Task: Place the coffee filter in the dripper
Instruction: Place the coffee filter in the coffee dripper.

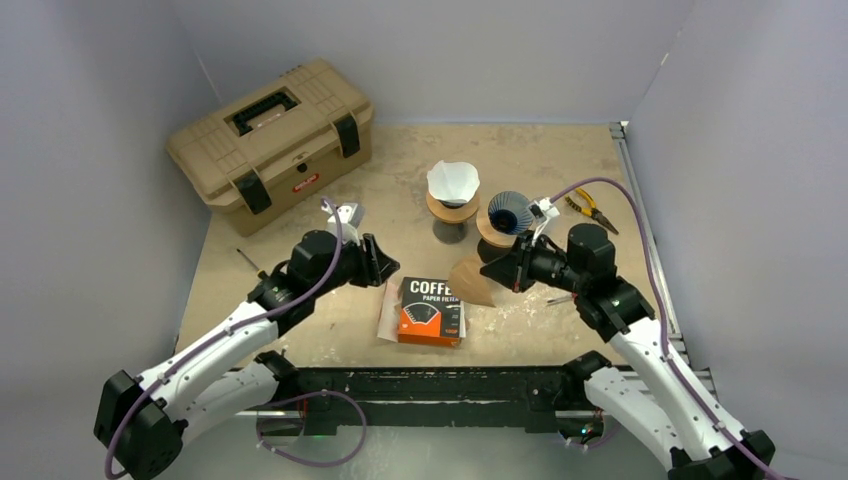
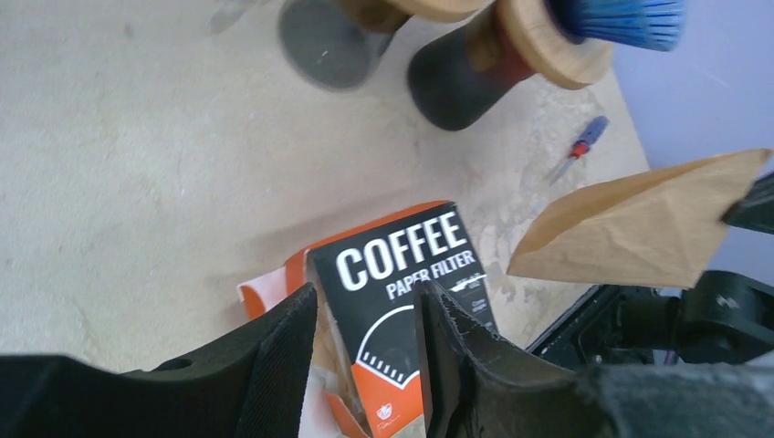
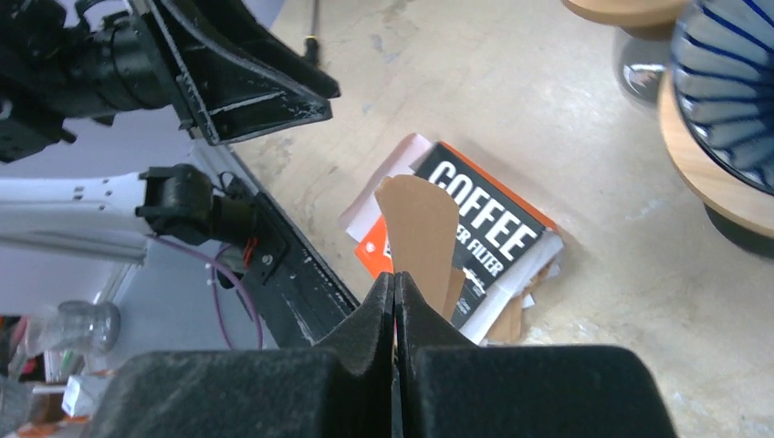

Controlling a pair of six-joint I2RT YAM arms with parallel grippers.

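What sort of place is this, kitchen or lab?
Probably a robot test cell, not a kitchen: plain partition walls box in a scuffed table, with a tan toolbox and pliers on it.

Your left arm (image 1: 215,345) is holding a forward, inward reach from its base, with the left gripper (image 1: 385,265) hovering well above the table, its jaws standing apart and nothing between them. Your right arm (image 1: 640,350) is leaning in from the opposite side, the right gripper (image 1: 487,270) pointing toward the left one and pinching the coffee filter (image 1: 470,283) tight.
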